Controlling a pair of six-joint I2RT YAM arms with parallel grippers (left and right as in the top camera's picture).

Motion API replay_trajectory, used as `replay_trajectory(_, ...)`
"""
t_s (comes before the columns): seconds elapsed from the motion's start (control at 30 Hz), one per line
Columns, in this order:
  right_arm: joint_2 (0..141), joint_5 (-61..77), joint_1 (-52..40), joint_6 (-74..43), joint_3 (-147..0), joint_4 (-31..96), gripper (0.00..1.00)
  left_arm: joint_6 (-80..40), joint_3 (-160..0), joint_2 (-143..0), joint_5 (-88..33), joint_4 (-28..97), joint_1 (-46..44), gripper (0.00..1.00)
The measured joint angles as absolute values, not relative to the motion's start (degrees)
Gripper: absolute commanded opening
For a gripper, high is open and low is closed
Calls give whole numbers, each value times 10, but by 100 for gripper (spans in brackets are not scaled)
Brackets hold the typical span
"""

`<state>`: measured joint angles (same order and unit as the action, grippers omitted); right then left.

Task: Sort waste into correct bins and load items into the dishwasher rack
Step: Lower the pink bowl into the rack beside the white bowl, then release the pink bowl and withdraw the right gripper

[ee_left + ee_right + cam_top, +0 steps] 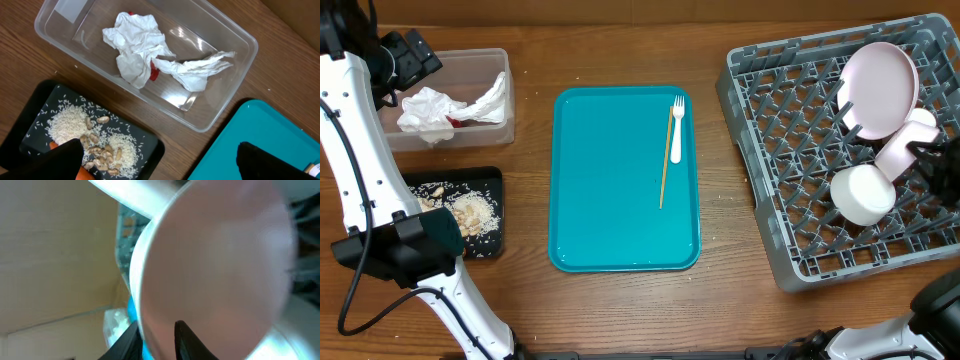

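Note:
The clear tub (490,62) holds crumpled white napkins (430,108) and the red-and-white wrapper (154,74). The black tray (488,183) holds beige scraps (470,212) and an orange carrot (84,173). My left gripper (162,162) is open and empty, and sits by the tub's far-left end in the overhead view (415,58). The white fork (676,128) and wooden stick (666,160) lie on the teal tray (610,180). The grey rack (790,150) holds the plate (875,88) and a white cup (863,194). My right gripper (159,341) is slightly open at a pink mug.
The teal tray lies in the middle of the wooden table between the bins and the rack. The left arm's white links and black base (400,250) stand beside the black tray. The right arm (945,160) reaches over the rack's right edge.

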<state>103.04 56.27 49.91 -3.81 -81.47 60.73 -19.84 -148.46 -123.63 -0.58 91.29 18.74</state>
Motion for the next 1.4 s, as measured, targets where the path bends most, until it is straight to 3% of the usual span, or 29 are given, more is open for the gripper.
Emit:
replay_trajectory(0.13, 1030, 405, 500, -71, -909, 717, 25, -198, -1485, -1236, -6, 913, 187, 100)
replay_trajectory(0.33, 1009, 254, 503, -122, -961, 768, 27, -198, -1485, -1236, -6, 913, 187, 100)
replay_trajectory(0.73, 931, 201, 468, -143, -964, 793, 31, -198, -1485, -1236, -6, 913, 187, 100)
replay_trajectory(0.83, 931, 124, 418, -175, -964, 755, 18, -198, -1485, -1236, -6, 913, 187, 100)
replay_trajectory(1.0, 945, 39, 409, -216, -964, 721, 7, -198, -1485, -1236, -6, 913, 187, 100)
replay_trajectory(1.4, 1092, -8, 420, -240, -964, 711, 5, -198, -1485, -1236, -6, 913, 187, 100)
